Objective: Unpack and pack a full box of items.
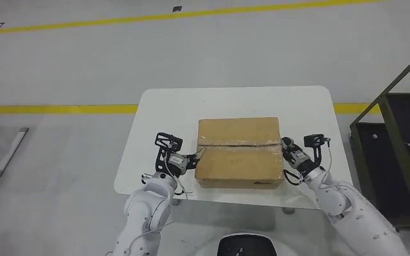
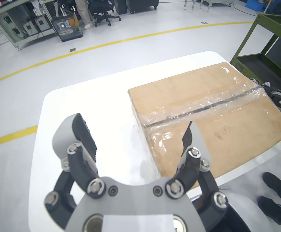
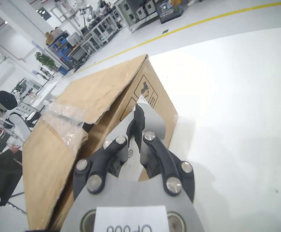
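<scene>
- The table [image 1: 301,102] is white with rounded corners. It stands on a pale grey floor [image 1: 77,57] marked with yellow lines [image 1: 192,13].
- Through the wrist cameras I see a workshop room behind it, with workbenches [image 2: 26,28] carrying equipment, black office chairs [image 2: 103,11] and a green plant [image 3: 45,60].
- A dark green metal cart [image 1: 384,128] stands on the floor near the table's right side.
- The cardboard box [image 1: 238,137] lies on the near half of the table, about in the middle, between my two grippers.
- Crumpled clear tape [image 2: 204,105] covers the middle seam of the lid from end to end.
- At the right end, one top flap [image 3: 98,87] stands a little up, with a torn edge and a dark gap under it.
- The left gripper [image 2: 134,119] is wide open at the box's left end, with one finger above the bare table and the other above the lid's edge.
- The right gripper [image 3: 138,109] is closed, pads together, just beside the box's right end wall. I see nothing between them.
</scene>
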